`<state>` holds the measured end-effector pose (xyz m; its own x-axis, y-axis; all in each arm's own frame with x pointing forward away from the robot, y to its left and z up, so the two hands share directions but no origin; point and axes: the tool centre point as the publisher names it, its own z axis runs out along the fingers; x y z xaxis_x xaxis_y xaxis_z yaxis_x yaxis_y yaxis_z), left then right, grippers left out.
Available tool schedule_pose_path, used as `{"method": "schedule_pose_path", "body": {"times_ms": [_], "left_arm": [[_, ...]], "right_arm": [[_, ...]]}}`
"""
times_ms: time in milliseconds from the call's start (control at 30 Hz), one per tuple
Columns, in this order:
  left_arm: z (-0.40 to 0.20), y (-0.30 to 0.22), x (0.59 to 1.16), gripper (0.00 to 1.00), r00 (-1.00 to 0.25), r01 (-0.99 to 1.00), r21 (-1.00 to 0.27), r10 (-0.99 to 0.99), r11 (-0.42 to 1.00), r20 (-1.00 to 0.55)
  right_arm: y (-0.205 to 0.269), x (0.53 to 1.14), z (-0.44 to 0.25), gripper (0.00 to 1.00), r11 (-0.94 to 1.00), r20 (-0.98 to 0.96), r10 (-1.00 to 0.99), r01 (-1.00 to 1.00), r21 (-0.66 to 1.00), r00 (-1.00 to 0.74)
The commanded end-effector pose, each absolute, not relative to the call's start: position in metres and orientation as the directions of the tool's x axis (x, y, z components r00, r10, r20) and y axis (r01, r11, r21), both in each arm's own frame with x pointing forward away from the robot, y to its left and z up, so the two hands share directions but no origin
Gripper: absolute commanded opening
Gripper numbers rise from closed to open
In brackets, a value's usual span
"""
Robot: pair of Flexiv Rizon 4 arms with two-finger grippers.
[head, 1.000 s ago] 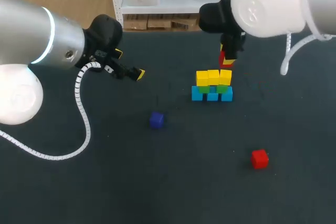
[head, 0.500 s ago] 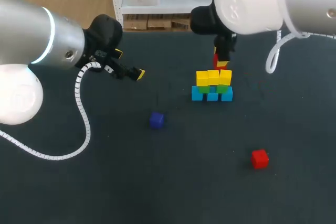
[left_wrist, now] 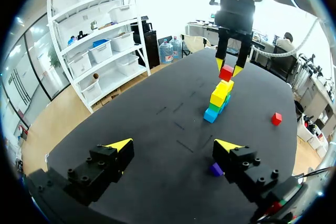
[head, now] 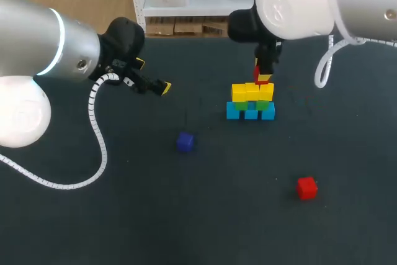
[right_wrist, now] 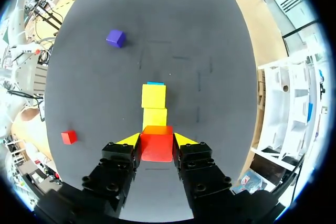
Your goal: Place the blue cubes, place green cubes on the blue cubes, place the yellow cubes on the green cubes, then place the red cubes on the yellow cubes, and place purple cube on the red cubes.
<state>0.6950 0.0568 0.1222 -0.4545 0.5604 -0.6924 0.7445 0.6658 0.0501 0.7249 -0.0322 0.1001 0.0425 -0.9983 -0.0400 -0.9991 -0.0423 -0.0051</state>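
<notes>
A wall of cubes stands right of the table's middle: a row of blue cubes, green cubes on them, yellow cubes on top. My right gripper hangs just over the right part of the yellow row, shut on a red cube. In the right wrist view the yellow cubes lie directly ahead of the fingers. A second red cube lies near the front right. The purple cube lies alone near the middle. My left gripper hovers open and empty at the left.
The dark table carries nothing else. From the left wrist view the stack is far ahead and the purple cube sits beside the gripper's right finger.
My right gripper has shifted a little to the left with the red cube, settling over the yellow row. The left arm has stayed still.
</notes>
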Motion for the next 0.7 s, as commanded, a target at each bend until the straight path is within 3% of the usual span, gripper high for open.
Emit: {"method": "schedule_pose_path", "body": {"times_ms": [33,700], "left_arm": [[0.1220,0.0590,0.6951,1.00,-0.450,0.749,0.046,0.559,0.661,-0.697],[0.1220,0.0590,0.6951,1.00,-0.450,0.749,0.046,0.559,0.661,-0.697]], "right_arm": [[-0.0322,0.7263,0.0983,0.00,-0.044,-0.043,-0.998,-0.999,0.000,0.044],[-0.0264,0.7278,0.0919,0.00,-0.051,-0.034,-0.998,-0.999,0.017,0.050]]}}
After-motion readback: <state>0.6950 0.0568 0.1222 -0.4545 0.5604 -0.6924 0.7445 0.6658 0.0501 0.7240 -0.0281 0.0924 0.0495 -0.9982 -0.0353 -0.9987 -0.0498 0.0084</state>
